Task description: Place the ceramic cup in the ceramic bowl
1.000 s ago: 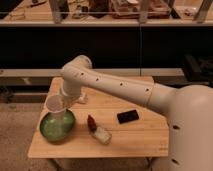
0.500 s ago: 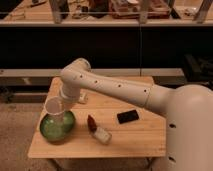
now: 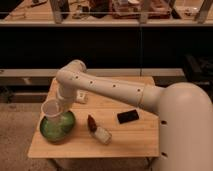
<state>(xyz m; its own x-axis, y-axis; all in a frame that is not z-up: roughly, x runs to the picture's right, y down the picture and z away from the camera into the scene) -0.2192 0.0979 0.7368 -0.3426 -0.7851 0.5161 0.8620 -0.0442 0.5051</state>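
The ceramic cup (image 3: 51, 109), small and white with a wide mouth, hangs tilted just above the left part of the ceramic bowl (image 3: 64, 128). The bowl is wide, green and shallow and stands at the front left of the wooden table. My gripper (image 3: 59, 107) reaches down from the white arm and is shut on the ceramic cup at its right side. The cup's lower part overlaps the bowl's rim in this view, and I cannot tell whether the two touch.
On the light wooden table (image 3: 125, 145) lie a black flat object (image 3: 128, 116), a reddish-brown item (image 3: 92, 122) and a white tube (image 3: 103, 134) right of the bowl. A small white thing (image 3: 81, 97) sits behind the arm. Dark shelving runs along the back.
The cup has come down a little and slightly left, closer to the bowl. The grip on it is unchanged.
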